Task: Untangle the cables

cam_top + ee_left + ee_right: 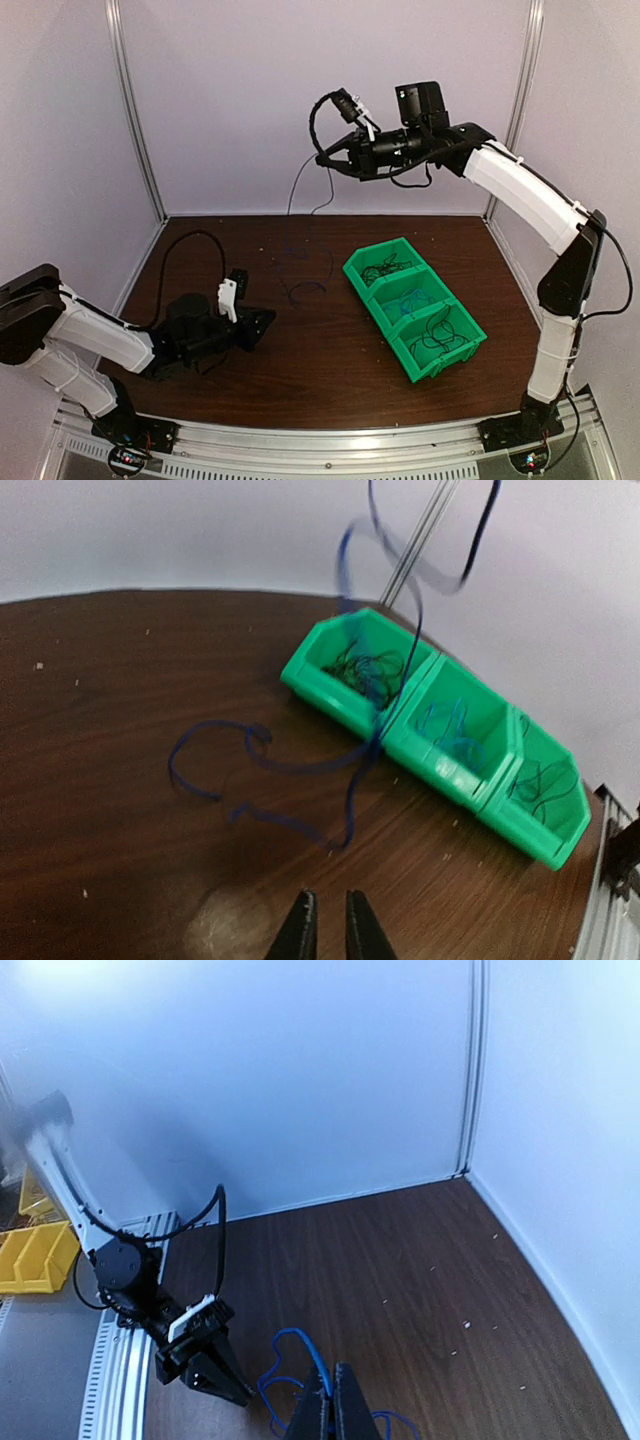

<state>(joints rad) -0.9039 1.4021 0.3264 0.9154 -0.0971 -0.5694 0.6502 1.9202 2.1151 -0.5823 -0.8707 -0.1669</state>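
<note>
The right claw [335,1412], raised high, is pressed together and seems to pinch the blue cable [300,767], which hangs down to loops on the table [300,370] beside the bin [378,318]; the left claw [325,930] hovers low, slightly spread and empty. To free it well, I'd pin a loop with the left while lifting slowly, so knots loosen rather than tighten. The dark wood is smooth, white walls [220,100] close around.
</note>
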